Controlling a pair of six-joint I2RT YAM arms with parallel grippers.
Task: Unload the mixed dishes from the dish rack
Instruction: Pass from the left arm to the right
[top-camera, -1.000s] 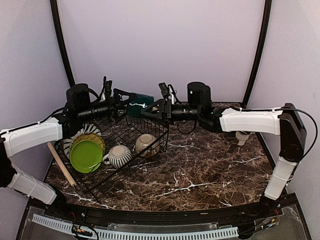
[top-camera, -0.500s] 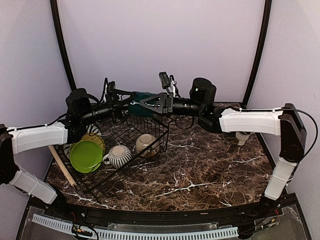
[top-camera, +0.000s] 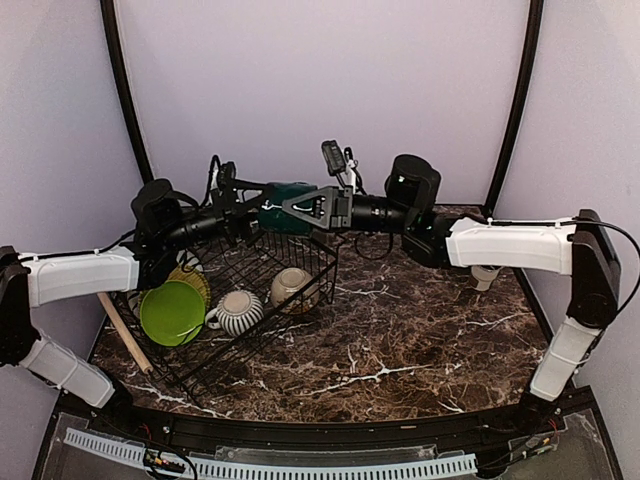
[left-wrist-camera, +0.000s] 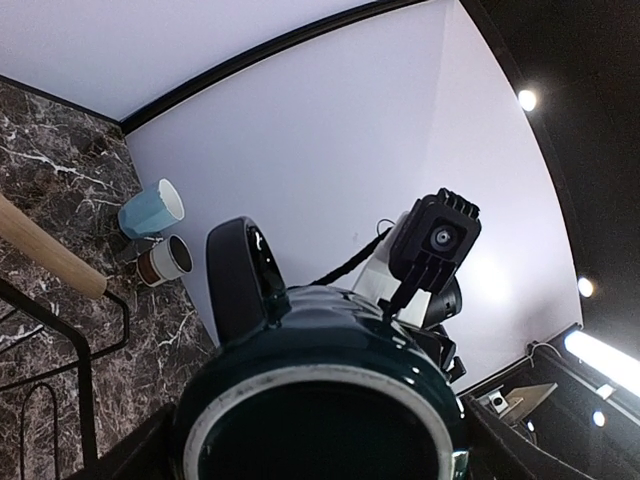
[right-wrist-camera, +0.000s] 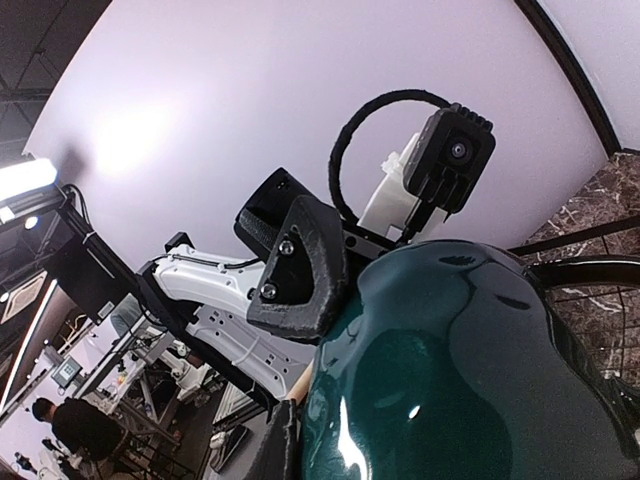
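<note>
Top external view: the dark teal glazed ceramic mug (top-camera: 288, 192) hangs in the air above the far edge of the large black wire dish rack with wooden rod handles (top-camera: 318, 262), between the two arms. The left arm (top-camera: 80, 275) reaches in from the left. The left jaws stand wide around the mug's body and carry it. The right arm (top-camera: 500, 243) reaches in from the right. One second ago the right jaws were wide beside the mug; now they are closed to a very narrow gap at its right side. In the same second both arms have brought the mug a little higher. In the rack lie the round lime green plate (top-camera: 170, 312), the olive-yellow plate (top-camera: 197, 280) behind it, the striped mug (top-camera: 238, 312) and the cream bowl (top-camera: 293, 287).

Left wrist view: the mug (left-wrist-camera: 330, 335) turns its base to the camera, with its handle up and to the left. Far behind, a light blue cup (left-wrist-camera: 150, 210) and a small white cup (left-wrist-camera: 165, 260) are already on the dark marble desk (left-wrist-camera: 60, 180), close together near the wall.

Right wrist view: the glossy mug (right-wrist-camera: 450, 360) fills the lower right. A black ribbed finger (right-wrist-camera: 300, 270) presses on its side; I cannot tell which arm owns it. Which part the right jaws pinch is hidden; I judge it is something thin, perhaps the rim.

This looks like a handover: both arms hold the mug now. Next the left jaws need to release. If the right grip is weak, the mug can drop on the rack.
</note>
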